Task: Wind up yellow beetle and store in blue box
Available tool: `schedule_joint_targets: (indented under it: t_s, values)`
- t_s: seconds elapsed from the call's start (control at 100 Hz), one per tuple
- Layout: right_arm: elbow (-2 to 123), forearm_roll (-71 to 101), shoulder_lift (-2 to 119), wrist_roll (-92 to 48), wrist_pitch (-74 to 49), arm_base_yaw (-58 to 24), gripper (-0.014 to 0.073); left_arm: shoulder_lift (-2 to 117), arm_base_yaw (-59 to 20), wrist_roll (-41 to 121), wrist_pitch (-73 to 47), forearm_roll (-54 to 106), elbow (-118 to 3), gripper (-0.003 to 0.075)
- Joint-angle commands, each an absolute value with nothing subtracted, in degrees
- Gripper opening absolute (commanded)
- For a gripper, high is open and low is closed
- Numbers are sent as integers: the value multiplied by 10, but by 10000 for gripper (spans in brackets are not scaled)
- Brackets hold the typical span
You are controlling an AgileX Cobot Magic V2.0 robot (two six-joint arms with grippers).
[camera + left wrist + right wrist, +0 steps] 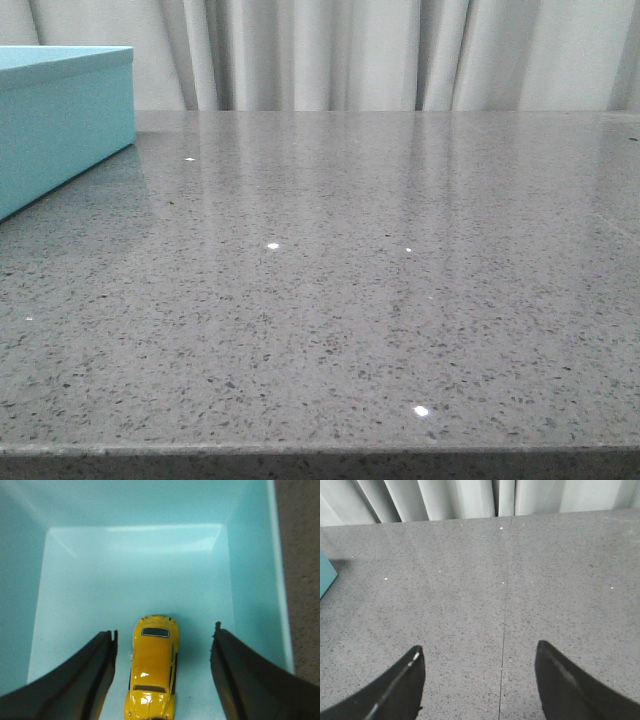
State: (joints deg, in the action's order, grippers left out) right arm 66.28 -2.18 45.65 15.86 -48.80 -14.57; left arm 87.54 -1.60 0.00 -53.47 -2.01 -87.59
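The yellow beetle [152, 670] lies on the floor of the blue box [135, 575], seen from above in the left wrist view. My left gripper [165, 632] is open above the box, one finger on each side of the car, touching nothing. The blue box [60, 115] stands at the far left in the front view; its corner [326, 577] shows in the right wrist view. My right gripper [479, 652] is open and empty over the bare grey table. Neither gripper shows in the front view.
The grey speckled table [350, 280] has a front edge low in the front view. A thin seam [505, 610] runs across the tabletop. White curtains [380, 50] hang behind the table's back edge.
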Motion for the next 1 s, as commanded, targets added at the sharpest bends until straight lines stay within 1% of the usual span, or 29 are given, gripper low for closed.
schedule_joint_targets:
  t_s: [0.0,0.1,0.17,0.24,0.43,0.52,0.62,0.71,0.89,0.99]
  values:
    - [645,-37,429,152,-427,-146,476,814,-14,-7,-502,-11,-891,388]
    - [607,-40,401,152,-404,-146,468,770,-14,-7,-497,-10,-883,338]
    - [582,-48,381,152,-390,-146,430,736,-14,-7,-490,-10,-867,293]
    - [559,-54,363,152,-382,-146,359,700,-14,-7,-482,-9,-844,241]
    - [521,-54,313,153,-386,-146,125,600,-14,-7,-441,-3,-754,107]
    - [508,-56,285,153,-383,-145,38,549,-14,-7,-437,-3,-700,52]
    - [495,-56,259,153,-378,-145,-29,492,-14,-7,-420,-3,-627,3]
    - [483,-57,238,152,-368,-145,-58,436,-14,-7,-399,-3,-568,-20]
    - [456,-71,197,152,-348,-145,-59,325,-14,-7,-381,0,-456,-20]
    - [429,-83,176,152,-313,-145,-59,273,-14,-7,-372,0,-403,-20]
